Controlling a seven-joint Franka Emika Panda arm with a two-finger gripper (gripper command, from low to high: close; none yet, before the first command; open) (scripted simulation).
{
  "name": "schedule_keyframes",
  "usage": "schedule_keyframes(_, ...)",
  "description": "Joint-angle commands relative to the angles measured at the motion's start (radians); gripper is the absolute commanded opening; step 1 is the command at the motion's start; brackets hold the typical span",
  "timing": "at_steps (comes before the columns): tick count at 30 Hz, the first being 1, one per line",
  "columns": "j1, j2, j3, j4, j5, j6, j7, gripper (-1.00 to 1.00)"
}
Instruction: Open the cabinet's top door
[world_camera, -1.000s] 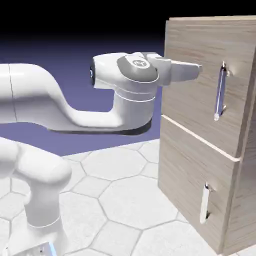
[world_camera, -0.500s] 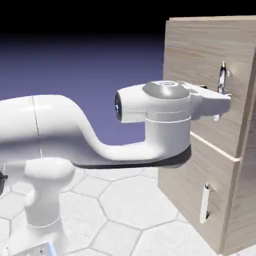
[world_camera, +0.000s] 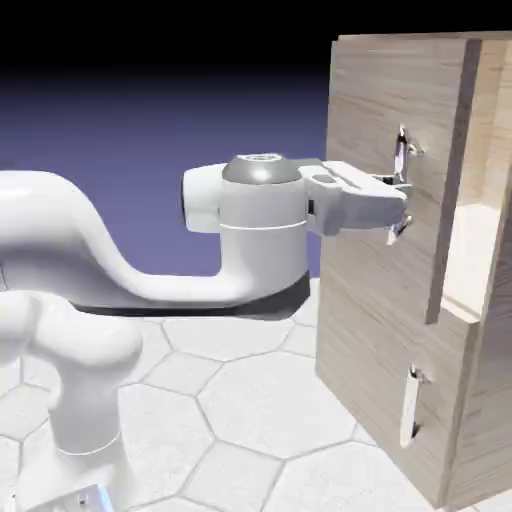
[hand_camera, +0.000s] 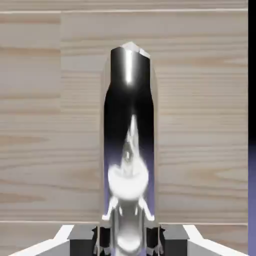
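Observation:
The light wood-grain cabinet (world_camera: 492, 400) stands at the exterior view's right. Its top door (world_camera: 368, 100) is swung partly out, showing a pale gap of the inside (world_camera: 478, 240) behind its edge. My gripper (world_camera: 398, 206) is shut on the lower part of the door's vertical silver bar handle (world_camera: 401, 152). In the hand view the handle (hand_camera: 129, 130) fills the middle, upright against the door's wood (hand_camera: 50, 125). My gripper (hand_camera: 129, 241) closes on it at the bottom edge, and a grey fingertip (hand_camera: 80, 237) shows on the left side of the bar.
The lower door (world_camera: 360, 350) stays flush, with its short silver handle (world_camera: 410, 405). The white arm (world_camera: 120, 250) reaches in from the left over a white hexagon-tiled floor (world_camera: 250, 400).
The jaws went from open to shut on the top door's handle. The hand then drew back to the left, and the door swung out from the cabinet front.

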Motion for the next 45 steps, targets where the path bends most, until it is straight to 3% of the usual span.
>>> schedule_keyframes(1,-0.036,-0.007,0.027,-0.025,0.018,-0.013,0.000,-1.00)
schedule_keyframes(12,-0.435,-0.131,0.351,-0.277,0.312,-0.097,-0.059,-1.00)
schedule_keyframes(21,-0.666,-0.315,0.589,-0.443,0.699,-0.142,-0.250,-1.00)
schedule_keyframes(34,-0.598,-0.632,0.955,-0.577,1.250,-0.507,-0.511,-1.00)
schedule_keyframes(45,-0.500,-0.682,1.353,-0.511,1.583,-0.861,-0.527,-1.00)
